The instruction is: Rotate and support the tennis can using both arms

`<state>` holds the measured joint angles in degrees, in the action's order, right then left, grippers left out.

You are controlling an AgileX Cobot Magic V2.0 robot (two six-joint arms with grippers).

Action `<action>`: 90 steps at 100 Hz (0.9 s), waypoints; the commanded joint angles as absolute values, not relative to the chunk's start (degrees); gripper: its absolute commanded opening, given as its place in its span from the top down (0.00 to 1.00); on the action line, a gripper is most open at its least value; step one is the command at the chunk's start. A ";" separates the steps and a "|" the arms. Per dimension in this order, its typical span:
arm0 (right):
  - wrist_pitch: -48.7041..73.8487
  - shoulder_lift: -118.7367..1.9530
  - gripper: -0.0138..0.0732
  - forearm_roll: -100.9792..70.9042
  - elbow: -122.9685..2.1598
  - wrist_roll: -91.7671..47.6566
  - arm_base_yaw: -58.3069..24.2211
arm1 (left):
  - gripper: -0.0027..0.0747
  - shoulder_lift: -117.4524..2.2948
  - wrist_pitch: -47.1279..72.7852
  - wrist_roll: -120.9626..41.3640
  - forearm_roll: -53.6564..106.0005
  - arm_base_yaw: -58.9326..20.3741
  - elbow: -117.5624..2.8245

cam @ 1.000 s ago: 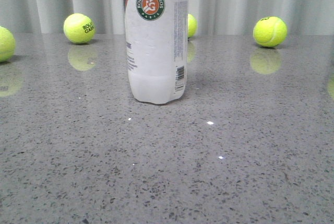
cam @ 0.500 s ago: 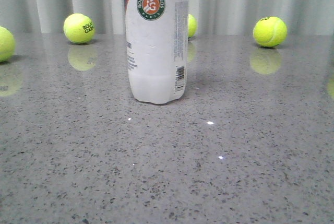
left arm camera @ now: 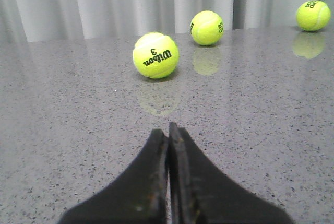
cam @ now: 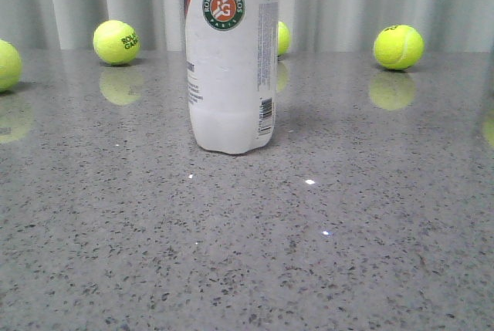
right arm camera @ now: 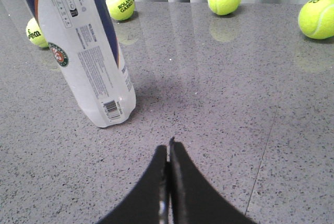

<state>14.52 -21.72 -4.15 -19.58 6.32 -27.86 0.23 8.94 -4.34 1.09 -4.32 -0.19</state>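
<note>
Left tool [left arm camera: 168,145] clenched on nothing, fingers pressed together, low over grey speckled desk [left arm camera: 62,130]. Right tool [right arm camera: 168,158] likewise clenched, holding nothing, clear of tennis can [right arm camera: 83,46]. Tennis can [cam: 230,57] upright on desk [cam: 247,254] mid-scene in front view, base resting on surface, top cut off by frame, round Roland Garros logo [cam: 223,7] facing camera, barcode on its right side. No contact with either tool. Further back, yellow-green tennis balls near curtain: far left at frame edge [cam: 8,65], left [cam: 116,42], one partly hidden behind can [cam: 283,38], right [cam: 398,46]. Wilson 3 ball [left arm camera: 155,55] nearest ahead of left tool.
</note>
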 commanded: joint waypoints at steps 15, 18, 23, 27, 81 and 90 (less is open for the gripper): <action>10.08 -22.01 0.91 -3.75 -21.07 6.21 -27.76 | 0.99 2.48 4.81 -3.89 1.37 -4.04 2.57; 10.08 -22.01 0.91 -3.75 -21.07 6.21 -27.76 | 0.99 2.48 4.81 -3.89 1.37 -4.05 2.57; 10.08 -22.01 0.91 -3.75 -21.07 6.21 -27.76 | 0.99 2.48 4.81 -3.75 1.37 -4.05 2.57; 10.08 -22.01 0.91 -3.75 -21.07 6.21 -27.76 | 0.99 2.48 4.81 -3.31 1.37 -4.05 2.57; 10.08 -22.01 0.91 -3.75 -21.07 6.21 -27.76 | 0.99 2.48 4.81 -1.98 1.37 -4.05 2.57; 10.08 -22.01 0.91 -3.75 -21.07 6.21 -27.76 | 0.99 2.48 4.81 -1.98 1.37 -4.05 2.57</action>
<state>14.52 -21.72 -4.15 -19.58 6.32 -27.86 0.23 8.94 -2.51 1.09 -4.10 -0.19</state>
